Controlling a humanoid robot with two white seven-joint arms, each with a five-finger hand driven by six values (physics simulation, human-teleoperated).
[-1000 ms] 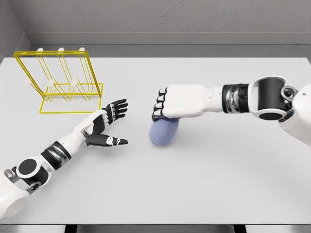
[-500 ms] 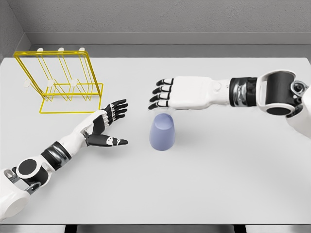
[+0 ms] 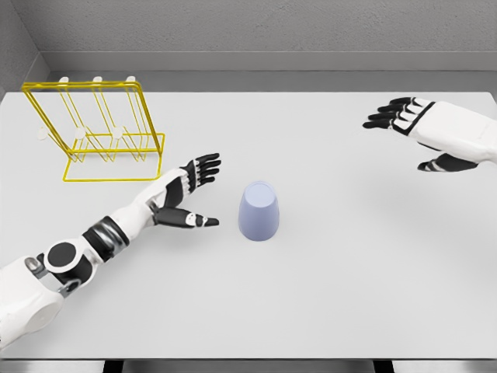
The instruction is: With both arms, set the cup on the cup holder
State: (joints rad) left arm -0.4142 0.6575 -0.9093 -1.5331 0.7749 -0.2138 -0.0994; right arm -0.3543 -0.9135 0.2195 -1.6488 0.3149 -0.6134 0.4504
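A pale blue cup [image 3: 258, 211] stands alone on the white table [image 3: 326, 295], near the middle, with no hand touching it. My left hand [image 3: 200, 190] is open just left of the cup, fingers spread and thumb pointing at it, a short gap between them. Far off at the right edge, my right hand [image 3: 411, 128] hovers open with its fingers extended leftward. The yellow wire cup holder [image 3: 97, 132] with white-tipped pegs sits at the table's back left.
A grey wall runs behind the table's far edge. The table's front edge shows along the bottom of the view.
My right hand let go of the cup, opened and pulled back far to the right. The cup now stands free. My left hand moved a little right, toward the cup.
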